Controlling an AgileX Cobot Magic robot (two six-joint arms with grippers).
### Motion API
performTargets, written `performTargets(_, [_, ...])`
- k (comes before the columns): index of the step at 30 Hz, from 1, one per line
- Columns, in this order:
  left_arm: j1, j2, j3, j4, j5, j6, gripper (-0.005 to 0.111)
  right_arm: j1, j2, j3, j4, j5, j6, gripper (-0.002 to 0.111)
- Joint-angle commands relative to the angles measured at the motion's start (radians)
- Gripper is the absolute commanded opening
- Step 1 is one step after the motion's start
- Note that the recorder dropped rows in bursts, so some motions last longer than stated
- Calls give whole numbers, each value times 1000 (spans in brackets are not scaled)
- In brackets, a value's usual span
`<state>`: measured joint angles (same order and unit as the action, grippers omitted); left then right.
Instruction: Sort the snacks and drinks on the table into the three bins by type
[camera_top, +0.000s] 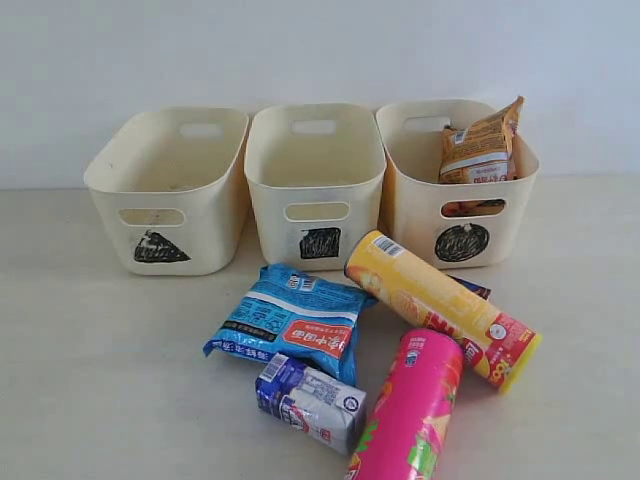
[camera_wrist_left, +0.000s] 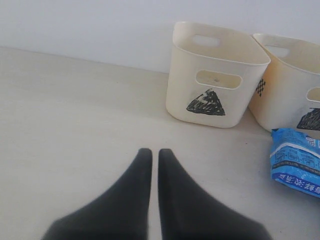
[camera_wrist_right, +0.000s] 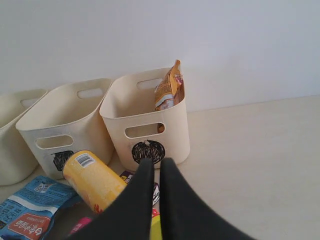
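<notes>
**One packet binned, five items loose on the table**

My left gripper (camera_wrist_left: 155, 151) hangs over bare table, its black jaws nearly touching and holding nothing. I see the smooth cream triangle bin (camera_top: 205, 215), then the square bin (camera_top: 270, 215). In front lie a crinkly blue packet (camera_top: 290, 320), a boxy white-and-blue carton (camera_top: 310, 400) and a glossy pink tube (camera_top: 410, 410) cut off at the frame edge. The yellow tube (camera_top: 440, 308) hides all but a corner of the purple carton (camera_top: 475, 289). The orange packet (camera_top: 480, 148) stands in the circle bin (camera_top: 410, 220). The right gripper (camera_wrist_right: 157, 161) has its jaws nearly together too, also empty.

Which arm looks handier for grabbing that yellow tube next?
The right, probably. The yellow tube lies close by the right gripper, near the circle bin. The left gripper faces the triangle bin; its view misses the tube.
</notes>
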<state>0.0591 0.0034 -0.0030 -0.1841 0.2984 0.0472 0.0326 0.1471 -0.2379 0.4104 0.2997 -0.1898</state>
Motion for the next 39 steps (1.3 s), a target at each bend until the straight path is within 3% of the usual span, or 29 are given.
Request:
performTargets(1, [2,-3,3,-8,-10,-1,4,-3,-5,5,6,-3,5,1])
performTargets(15, [2,-3,3,-8,-10,-1,4,-1,-5,5,-1,-3,5,1])
performTargets(19, [2,-3,3,-8,-10,-1,4,-1,-33,7,-183,-3,5,1])
performTargets(25, [2,-3,3,-8,-10,-1,4,-1,-147,225,-260,-23,5,1])
performTargets(28, [2,-3,3,-36,-22,-1,4,-1,-147,238,-264,2,5,1])
performTargets(31, [2,-3,3,-311,-260,-12,4,-1,-147,238,-264,24,5,1])
performTargets(34, [2,-3,3,-673,-434,-126,4,-1,-147,238,-264,24,5,1])
performTargets(36, [2,-3,3,-819,-519,-196,4,-1,-147,238,-264,24,5,1])
performTargets(39, [2,-3,3,-852,-606,-219,4,-1,-147,238,-264,24,5,1])
